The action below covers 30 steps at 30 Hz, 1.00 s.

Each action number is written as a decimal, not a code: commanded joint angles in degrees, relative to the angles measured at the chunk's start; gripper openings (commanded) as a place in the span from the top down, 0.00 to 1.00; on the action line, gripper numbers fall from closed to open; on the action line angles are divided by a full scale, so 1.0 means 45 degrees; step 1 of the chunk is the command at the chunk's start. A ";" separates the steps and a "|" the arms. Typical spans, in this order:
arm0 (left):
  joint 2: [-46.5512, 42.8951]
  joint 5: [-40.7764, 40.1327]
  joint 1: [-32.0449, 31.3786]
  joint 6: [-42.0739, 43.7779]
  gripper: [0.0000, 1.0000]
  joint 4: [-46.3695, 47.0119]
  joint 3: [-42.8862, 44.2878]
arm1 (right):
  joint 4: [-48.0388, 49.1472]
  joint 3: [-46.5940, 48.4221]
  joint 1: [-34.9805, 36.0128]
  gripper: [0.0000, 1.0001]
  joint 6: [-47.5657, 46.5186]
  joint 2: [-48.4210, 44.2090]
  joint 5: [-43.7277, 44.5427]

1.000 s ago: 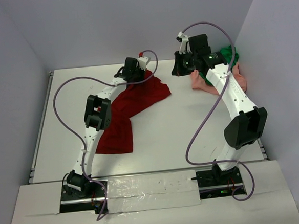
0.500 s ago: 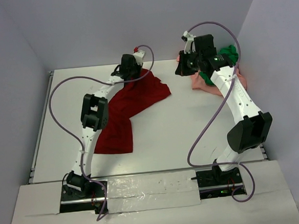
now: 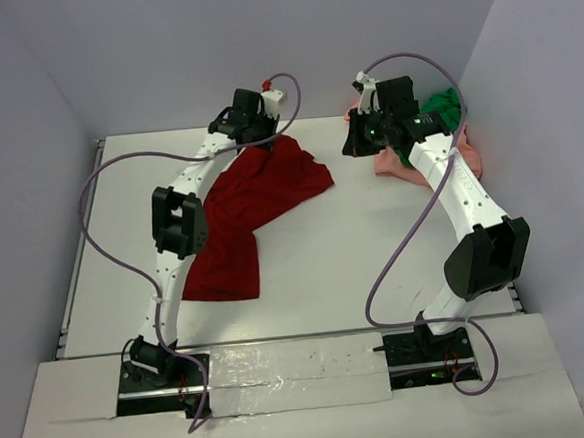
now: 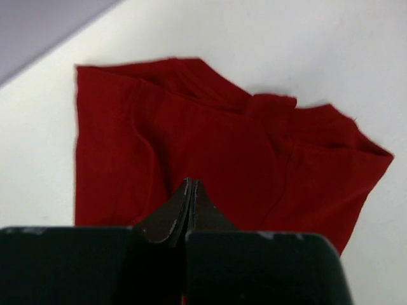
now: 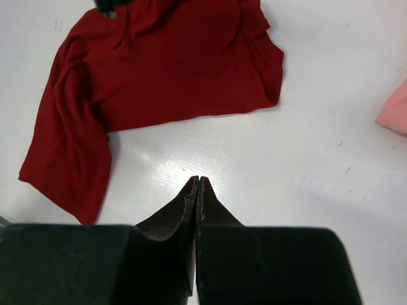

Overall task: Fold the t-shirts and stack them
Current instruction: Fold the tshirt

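The dark red t-shirt (image 3: 255,196) lies crumpled on the white table, running from the far middle toward the near left. It also shows in the left wrist view (image 4: 222,146) and the right wrist view (image 5: 159,70). My left gripper (image 3: 250,140) hangs over its far end with the jaws shut and no cloth showing between them (image 4: 189,185). The salmon-pink t-shirt (image 3: 404,163) and the green t-shirt (image 3: 447,106) lie bunched at the far right. My right gripper (image 3: 353,145) is shut and empty above bare table (image 5: 198,183), just left of the pink t-shirt (image 5: 395,107).
Grey walls enclose the table on the left, far and right sides. The table's metal rail (image 3: 77,264) runs along the left edge. Purple cables loop over both arms.
My left gripper has moved toward the far wall, uncovering the far edge of the red t-shirt. My right gripper has shifted slightly to the right and nearer the front. The t-shirts lie much as before.
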 commanded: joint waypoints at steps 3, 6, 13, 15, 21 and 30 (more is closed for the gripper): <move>0.1774 0.0809 -0.0145 0.0227 1.00 -0.2416 0.1178 | 0.0466 0.0221 -0.0100 1.00 -0.0050 -0.0231 -0.0010; 0.2535 0.1237 -0.0164 0.0130 1.00 -0.2963 0.1296 | 0.0465 0.0201 -0.0100 1.00 -0.0050 -0.0114 0.0030; 0.3084 0.2255 -0.0067 -0.0436 1.00 -0.3203 0.1122 | 0.0504 0.0182 -0.0100 1.00 0.0048 -0.0035 -0.0010; 0.3239 0.1807 0.0049 -0.0534 1.00 -0.2577 0.0828 | 0.0504 0.0162 -0.0100 1.00 0.0087 -0.0055 -0.0068; 0.4001 0.1512 0.0421 -0.1408 1.00 -0.1577 0.1723 | 0.0485 0.0084 -0.0120 1.00 0.0087 -0.0386 -0.0048; 0.3399 -0.0416 0.1143 -0.2759 1.00 0.2708 0.1534 | 0.0290 0.0221 -0.0276 1.00 0.0204 -0.1011 -0.0400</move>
